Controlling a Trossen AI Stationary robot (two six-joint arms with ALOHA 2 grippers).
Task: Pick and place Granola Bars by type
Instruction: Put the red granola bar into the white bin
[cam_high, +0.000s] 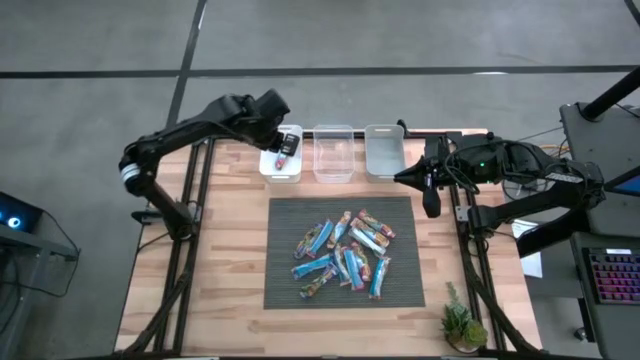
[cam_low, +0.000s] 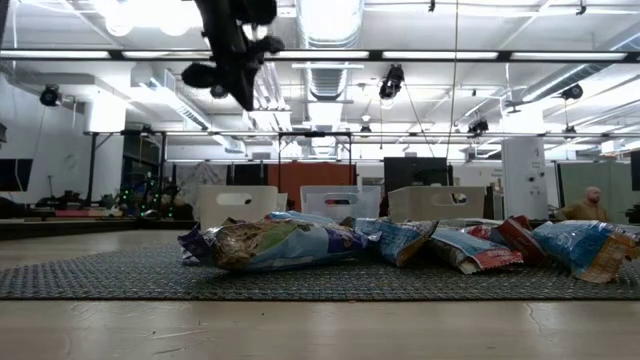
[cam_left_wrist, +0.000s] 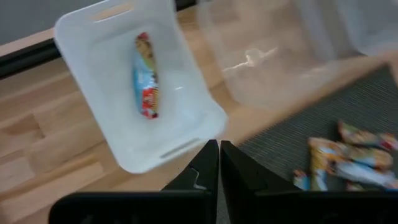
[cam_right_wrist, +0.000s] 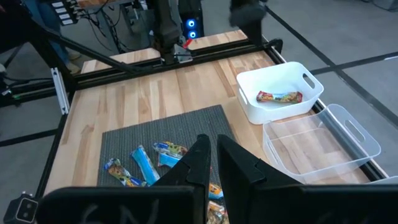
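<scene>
High view: the left end effector (cam_high: 287, 146) is seen above the white bin (cam_high: 270, 166) at the far left of a row of three bins along the back of the worktop (cam_high: 232, 250). Its fingers are clenched together with nothing between them. One granola bar (cam_left_wrist: 145, 76) is seen lying inside that white bin, below and apart from the left end effector, with its blue and red wrapper stretched along the bin's length. The clear middle bin (cam_high: 333, 155) and the third bin (cam_high: 384, 150) are shown beside it. The remaining Granola Bars (cam_high: 344, 252) are heaped in a loose pile on the dark mat (cam_high: 288, 285) at the middle of the worktop, well apart from both arms. The right end effector (cam_high: 431, 190) is held at the right edge of the worktop, beside the third bin, with its fingers nearly pressed together and nothing gripped.
</scene>
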